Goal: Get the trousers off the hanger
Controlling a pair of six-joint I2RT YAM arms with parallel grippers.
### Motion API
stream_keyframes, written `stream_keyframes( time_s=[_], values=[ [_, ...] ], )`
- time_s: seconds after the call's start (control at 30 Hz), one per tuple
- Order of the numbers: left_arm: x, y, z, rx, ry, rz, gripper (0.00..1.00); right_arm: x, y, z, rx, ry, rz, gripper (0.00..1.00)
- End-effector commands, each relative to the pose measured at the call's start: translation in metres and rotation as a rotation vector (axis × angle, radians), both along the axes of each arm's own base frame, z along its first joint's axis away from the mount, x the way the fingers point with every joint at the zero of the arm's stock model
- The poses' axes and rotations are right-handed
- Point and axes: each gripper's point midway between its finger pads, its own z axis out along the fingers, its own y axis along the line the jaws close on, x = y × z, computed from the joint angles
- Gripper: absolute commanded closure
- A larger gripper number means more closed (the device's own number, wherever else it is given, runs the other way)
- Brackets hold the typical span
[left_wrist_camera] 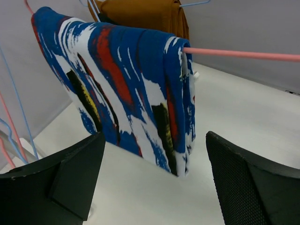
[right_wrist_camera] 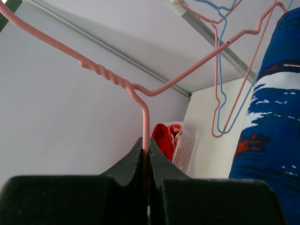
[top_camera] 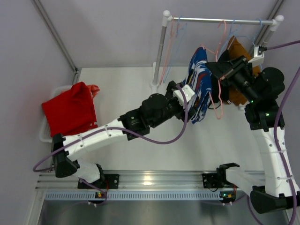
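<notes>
We see bright, even light from above, with only soft shadows on the table (top_camera: 126, 89). Glare spots the metal rail (top_camera: 148, 180). In the wrist views, the close black fingers (left_wrist_camera: 51, 187) look dark and slightly blurred.

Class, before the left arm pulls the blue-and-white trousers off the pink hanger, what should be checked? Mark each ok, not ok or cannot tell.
1. Right gripper shut on pink hanger: ok.
2. Left gripper open: ok.
3. Blue-and-white trousers draped over the hanger: ok.
4. Left fingers around the trousers: not ok, cloth hangs ahead.
5. Room in basket beside the red trousers: cannot tell.
</notes>
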Motion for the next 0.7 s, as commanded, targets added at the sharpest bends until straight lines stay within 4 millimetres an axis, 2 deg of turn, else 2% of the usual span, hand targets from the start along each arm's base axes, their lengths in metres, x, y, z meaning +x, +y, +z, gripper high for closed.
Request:
stream_keyframes(
  time_s=[0.0, 0.07, 0.2, 0.33, 0.37, 0.5, 0.67],
  values=[
    [0.01, -0.015, 0.043, -0.199, -0.015, 0.068, 0.08, -0.03, -0.004, 0.063, 0.025, -0.211, -0.05, 1.0],
    [0.013, -0.023, 0.038, -0.194, -0.013, 0.085, 0.11, -0.032, -0.005, 0.064, 0.02, -0.206, -0.074, 1.0],
    [0.017, -0.025, 0.025, -0.183, -0.002, 0.104, 0.13, -0.04, -0.003, 0.067, 0.021, -0.221, -0.069, 1.0],
    [0.022, -0.028, 0.021, -0.178, -0.008, 0.124, 0.15, -0.045, 0.001, 0.07, 0.038, -0.229, -0.036, 1.0],
    [0.029, -0.027, 0.017, -0.158, -0.024, 0.163, 0.17, -0.046, 0.003, 0.069, 0.039, -0.229, -0.024, 1.0],
    [0.047, -0.024, 0.021, -0.151, -0.058, 0.261, 0.21, -0.05, 0.006, 0.07, 0.044, -0.229, -0.006, 1.0],
    [0.037, -0.033, 0.024, -0.172, -0.037, 0.188, 0.21, -0.048, 0.004, 0.07, 0.023, -0.235, -0.031, 1.0]
  ],
)
